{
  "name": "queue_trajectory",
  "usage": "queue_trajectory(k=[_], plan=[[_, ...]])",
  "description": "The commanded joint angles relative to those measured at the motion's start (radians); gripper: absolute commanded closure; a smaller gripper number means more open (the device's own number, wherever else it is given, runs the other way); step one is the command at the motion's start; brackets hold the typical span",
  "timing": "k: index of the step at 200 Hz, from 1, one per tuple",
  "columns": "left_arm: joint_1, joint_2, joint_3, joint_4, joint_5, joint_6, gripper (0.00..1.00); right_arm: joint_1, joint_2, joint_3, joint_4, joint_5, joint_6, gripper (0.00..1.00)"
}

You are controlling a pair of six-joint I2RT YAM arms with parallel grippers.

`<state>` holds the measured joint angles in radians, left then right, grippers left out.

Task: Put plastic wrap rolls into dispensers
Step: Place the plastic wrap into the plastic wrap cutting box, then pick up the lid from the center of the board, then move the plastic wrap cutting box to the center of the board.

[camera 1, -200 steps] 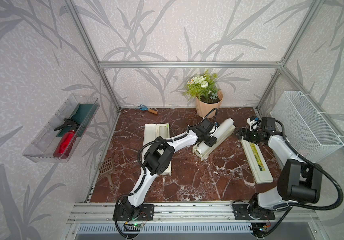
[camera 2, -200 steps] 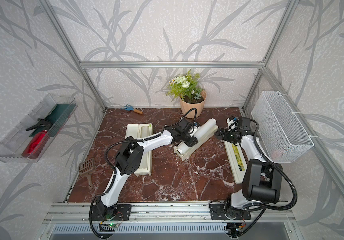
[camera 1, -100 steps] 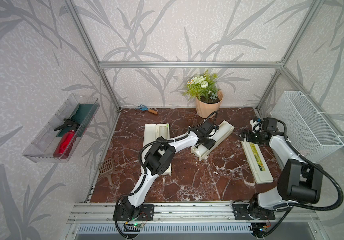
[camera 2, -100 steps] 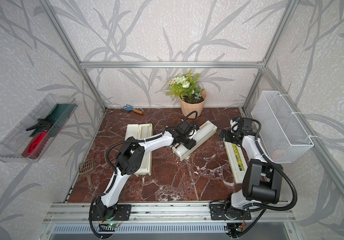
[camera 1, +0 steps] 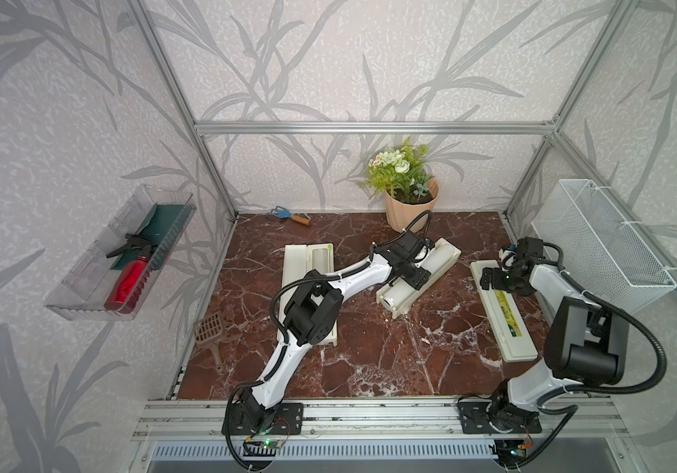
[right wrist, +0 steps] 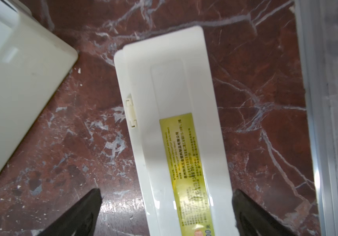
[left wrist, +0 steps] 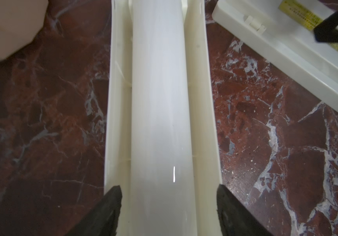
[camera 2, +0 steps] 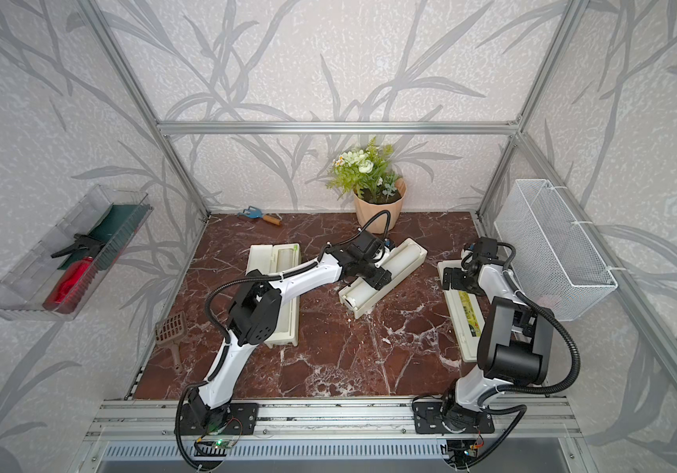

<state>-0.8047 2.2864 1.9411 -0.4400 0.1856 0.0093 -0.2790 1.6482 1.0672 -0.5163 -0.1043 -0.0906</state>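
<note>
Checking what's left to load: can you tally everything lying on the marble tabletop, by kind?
Cream dispenser boxes: 3
Plastic wrap rolls: 2, each lying in an open box
Flower pot: 1
Blue hand rake: 1
Brown scoop: 1
Total: 8

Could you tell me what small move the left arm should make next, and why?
Probably raise the left gripper straight up: the roll already lies along the open dispenser tray, and the fingers stand open on either side, holding nothing.
</note>
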Motion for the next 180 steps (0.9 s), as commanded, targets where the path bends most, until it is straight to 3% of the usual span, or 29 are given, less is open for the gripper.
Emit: queue_trajectory(k=[1,53,98,180], plan=[[-0.008,-0.052,0.051,-0.012,0.025,0.034,0.20,-0.005,0.040,0.037,-0.048,0.022,-0.033,0.01],[0.018,-0.035,0.105,-0.080,-0.072,0.073,0.23,-0.006,0.088,0.048,-0.071,0.047,-0.050,0.01],[0.082,0.073,0.284,-0.246,-0.012,0.044,0.43,-0.006,0.155,0.063,-0.083,0.078,-0.065,0.01],[0.127,0.148,0.276,-0.278,0.046,-0.001,0.48,-0.017,0.313,0.164,-0.154,0.032,-0.058,0.01]])
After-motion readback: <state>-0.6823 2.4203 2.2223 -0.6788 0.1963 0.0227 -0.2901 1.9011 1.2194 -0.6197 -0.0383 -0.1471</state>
